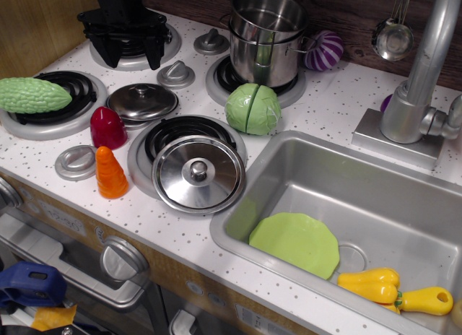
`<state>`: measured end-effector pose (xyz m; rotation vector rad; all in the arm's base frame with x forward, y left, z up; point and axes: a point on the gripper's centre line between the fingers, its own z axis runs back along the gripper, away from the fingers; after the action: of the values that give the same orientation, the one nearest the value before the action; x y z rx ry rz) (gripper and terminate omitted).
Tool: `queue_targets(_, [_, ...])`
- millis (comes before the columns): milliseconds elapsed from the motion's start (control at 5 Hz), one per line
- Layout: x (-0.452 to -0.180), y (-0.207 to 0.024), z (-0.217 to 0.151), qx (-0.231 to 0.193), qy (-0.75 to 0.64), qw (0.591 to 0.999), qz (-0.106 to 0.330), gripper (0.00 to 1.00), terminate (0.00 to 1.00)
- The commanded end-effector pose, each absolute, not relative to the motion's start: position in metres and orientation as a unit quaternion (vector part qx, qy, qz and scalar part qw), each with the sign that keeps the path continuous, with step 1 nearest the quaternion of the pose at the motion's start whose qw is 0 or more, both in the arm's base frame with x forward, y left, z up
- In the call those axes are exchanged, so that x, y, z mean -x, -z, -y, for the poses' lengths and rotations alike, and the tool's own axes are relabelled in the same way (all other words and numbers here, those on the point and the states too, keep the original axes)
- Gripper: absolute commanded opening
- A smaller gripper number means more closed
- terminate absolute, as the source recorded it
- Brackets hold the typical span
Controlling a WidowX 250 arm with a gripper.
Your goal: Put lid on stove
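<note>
The small domed steel lid [142, 102] with a round knob lies on the white speckled stove [204, 95], in the middle between the four coil burners. My black gripper [132, 55] stands at the back left over the back-left burner [167, 42]. Its fingers are spread open with nothing between them. It is behind and slightly left of the small lid, apart from it. A larger, flatter steel lid [198, 174] with concentric rings lies over the front-right burner [180, 129].
A green gourd [32, 94] lies on the left burner. A red piece [108, 127] and an orange carrot [110, 172] stand near the lid. A green cabbage [253, 109], a steel pot [266, 37], the sink [404, 198] and its faucet [426, 75] are to the right.
</note>
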<state>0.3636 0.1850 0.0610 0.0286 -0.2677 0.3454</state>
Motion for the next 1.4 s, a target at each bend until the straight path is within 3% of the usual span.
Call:
queue_targets(0, [-0.364,-0.061,-0.185,-0.014,-0.171,0.976,0.133,1.0,0.0])
queue_targets(1000, [-0.361,-0.041,-0.193,0.007,-0.195,0.972,0.127,1.0,0.0])
queue_targets(1200, [-0.361,-0.037,-0.193,0.01,-0.198,0.972,0.128,0.0,0.0])
